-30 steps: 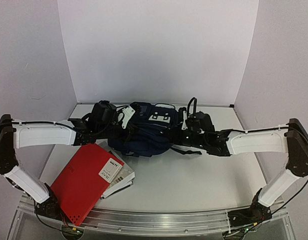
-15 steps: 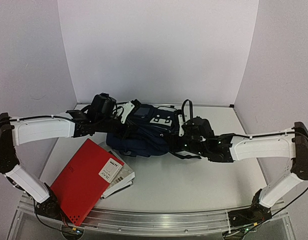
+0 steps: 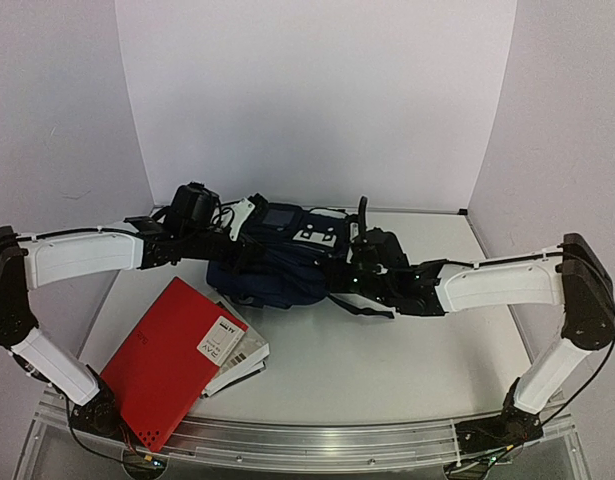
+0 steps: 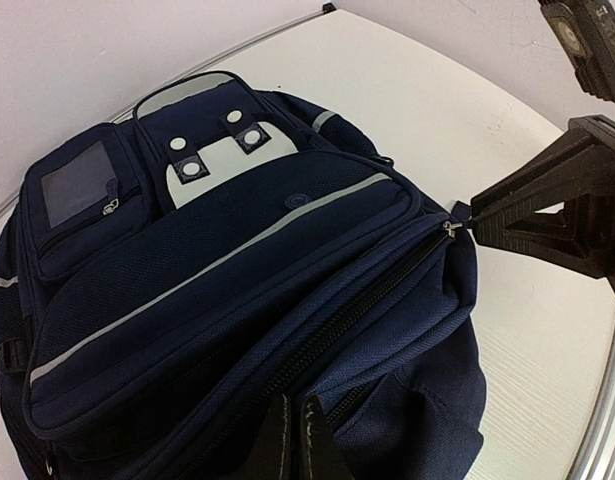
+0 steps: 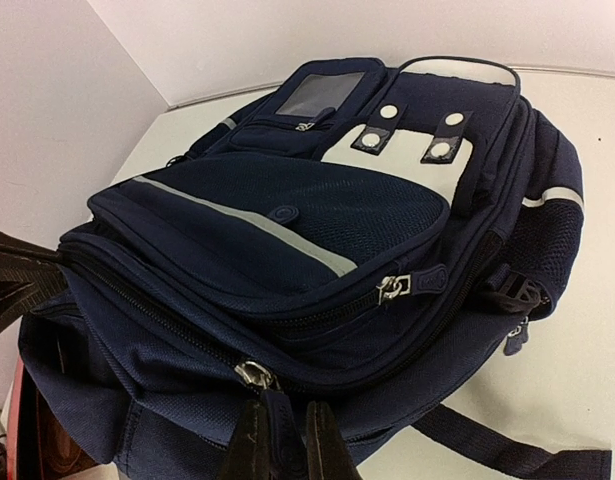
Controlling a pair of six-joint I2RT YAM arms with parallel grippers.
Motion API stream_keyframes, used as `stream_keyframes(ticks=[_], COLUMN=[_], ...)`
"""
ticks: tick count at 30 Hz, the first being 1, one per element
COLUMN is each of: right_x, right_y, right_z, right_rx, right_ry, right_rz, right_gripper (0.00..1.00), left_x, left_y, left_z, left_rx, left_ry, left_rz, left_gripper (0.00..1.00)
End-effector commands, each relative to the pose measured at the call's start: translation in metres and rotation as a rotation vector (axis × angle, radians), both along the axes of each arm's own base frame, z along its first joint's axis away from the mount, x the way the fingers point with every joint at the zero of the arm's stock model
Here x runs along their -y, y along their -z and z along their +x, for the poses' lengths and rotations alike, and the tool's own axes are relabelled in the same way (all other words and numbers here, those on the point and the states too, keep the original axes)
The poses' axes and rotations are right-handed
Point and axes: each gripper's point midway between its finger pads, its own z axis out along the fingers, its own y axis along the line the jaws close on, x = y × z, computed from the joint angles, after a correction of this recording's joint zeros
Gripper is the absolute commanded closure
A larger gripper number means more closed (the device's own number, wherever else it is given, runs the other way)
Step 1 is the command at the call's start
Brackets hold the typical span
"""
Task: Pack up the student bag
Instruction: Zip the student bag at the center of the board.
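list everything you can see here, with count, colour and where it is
backpack: one, dark navy with pale stripes, middle of the table toward the back
zipper pulls: several, silver with navy tabs, on the backpack's zips
book: one, red with a white label, near left of the table
papers: small stack, count unclear, white and grey, under the book's right edge
table: one, white, under everything
left gripper: one, black, shut on the backpack at its left side
right gripper: one, black, shut on a zipper pull at the backpack's right side
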Motion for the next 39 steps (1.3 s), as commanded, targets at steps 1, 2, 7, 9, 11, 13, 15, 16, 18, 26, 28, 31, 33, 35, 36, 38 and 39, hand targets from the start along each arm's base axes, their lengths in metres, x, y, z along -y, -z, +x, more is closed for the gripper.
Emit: stream_keyframes(ticks=[1,2,7,9,11,13,15,16,18,26,28,31,33,35,36,38,39], right_x=[0.159,0.164,0.159,0.128,0.102,0.089,0.085,0.08,0.068,0.01,-0.001,-0.016,-0.024,-0.033,-0.039,-0.049,-0.054], right_y=[0.09,0.091,0.076,0.063,0.047,0.031,0.025,0.023,0.022,0.009,0.001,-0.007,-0.009,-0.009,-0.01,-0.013,-0.014], right_z=[0.022,0.024,0.023,0.018,0.01,0.007,0.005,0.004,0.0,-0.015,-0.019,-0.021,-0.018,-0.018,-0.019,-0.019,-0.02], right_rx=[-0.157,-0.165,-0.155,-0.151,-0.14,-0.131,-0.139,-0.146,-0.165,-0.186,-0.168,-0.141,-0.128,-0.112,-0.098,-0.074,-0.067], right_ry=[0.427,0.438,0.362,0.201,0.06,0.016,0.013,0.0,-0.041,-0.29,-0.333,-0.386,-0.406,-0.433,-0.451,-0.476,-0.487], right_rz=[-0.491,-0.487,-0.424,-0.312,-0.207,-0.117,-0.068,-0.039,0.033,0.268,0.285,0.283,0.277,0.265,0.255,0.242,0.238], right_gripper=[1.0,1.0,1.0,0.99,0.94,0.75,0.58,0.53,0.44,0.38,0.4,0.47,0.52,0.55,0.57,0.58,0.58], left_x=[-0.11,-0.114,-0.119,-0.103,-0.091,-0.081,-0.078,-0.076,-0.075,-0.073,-0.073,-0.073,-0.073,-0.072,-0.072,-0.071,-0.071], left_y=[-0.082,-0.082,-0.084,-0.081,-0.078,-0.078,-0.078,-0.079,-0.08,-0.084,-0.084,-0.084,-0.084,-0.084,-0.084,-0.084,-0.084], left_z=[0.06,0.061,0.06,0.051,0.043,0.034,0.03,0.028,0.027,0.024,0.024,0.023,0.023,0.023,0.023,0.024,0.024], left_rx=[0.201,0.198,0.19,0.175,0.162,0.153,0.151,0.151,0.153,0.149,0.15,0.15,0.147,0.145,0.144,0.139,0.138], left_ry=[-0.436,-0.446,-0.437,-0.335,-0.254,-0.186,-0.158,-0.147,-0.137,-0.118,-0.118,-0.118,-0.116,-0.114,-0.112,-0.11,-0.11], left_rz=[-0.058,-0.06,-0.067,-0.094,-0.121,-0.154,-0.169,-0.176,-0.182,-0.186,-0.185,-0.186,-0.188,-0.188,-0.189,-0.188,-0.188], left_gripper=[1.0,1.0,1.0,1.0,1.0,1.0,1.0,1.0,1.0,1.0,1.0,1.0,1.0,1.0,1.0,1.0,1.0])
